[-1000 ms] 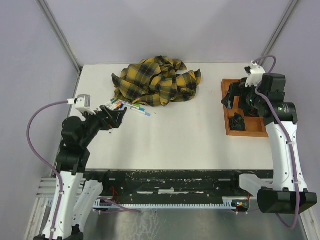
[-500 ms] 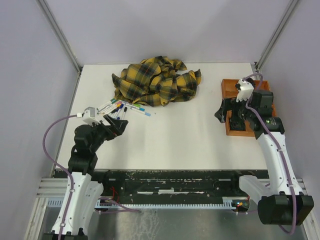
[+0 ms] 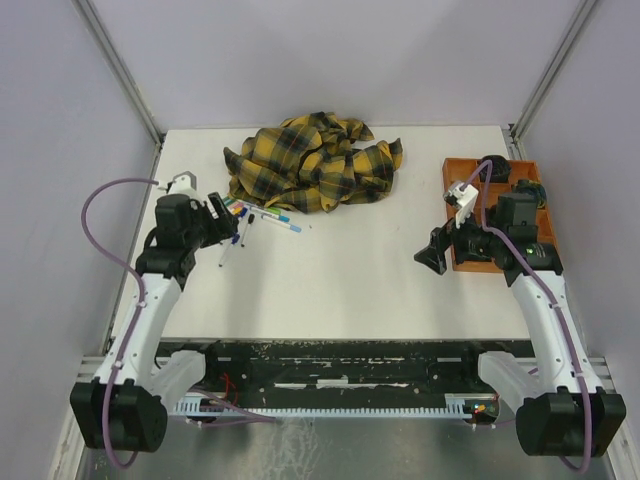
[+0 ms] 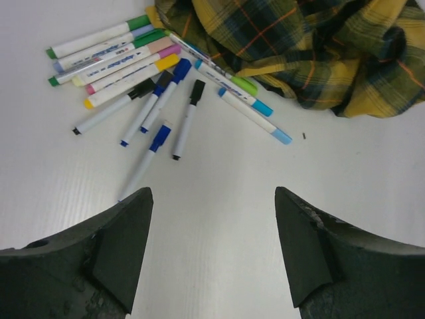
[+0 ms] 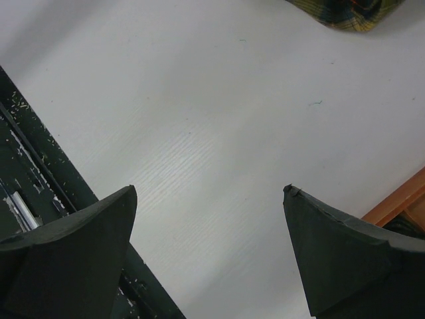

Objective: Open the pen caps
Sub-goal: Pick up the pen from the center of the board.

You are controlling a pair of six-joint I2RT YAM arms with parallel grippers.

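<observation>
The left gripper [image 4: 211, 199] has its fingers spread wide with only bare white table [image 4: 219, 266] between them, gripping nothing; it hovers well above the table, aimed at the pens [image 4: 113, 63]. These lie fanned out in the upper left of the left wrist view, about 12 thin white barrels, some touching, the farthest tucked against the edge of the yellow-and-black plaid cloth [image 4: 299, 53] at upper right. The pen caps [image 4: 180, 69], in green, pink, yellow, blue, black and light blue, appear to sit on their barrels, and no loose cap shows on the table. 1 blue-marked pen lies nearest the fingers; whether its cap is fully seated I cannot tell. The right gripper [image 5: 209, 193] is also spread and empty, over bare table beside the orange tray [image 3: 447, 190] at the right of the top view, well apart from the pens. By my judgement nothing is uncapped yet: every pen remains to do, starting with a first grasp.
</observation>
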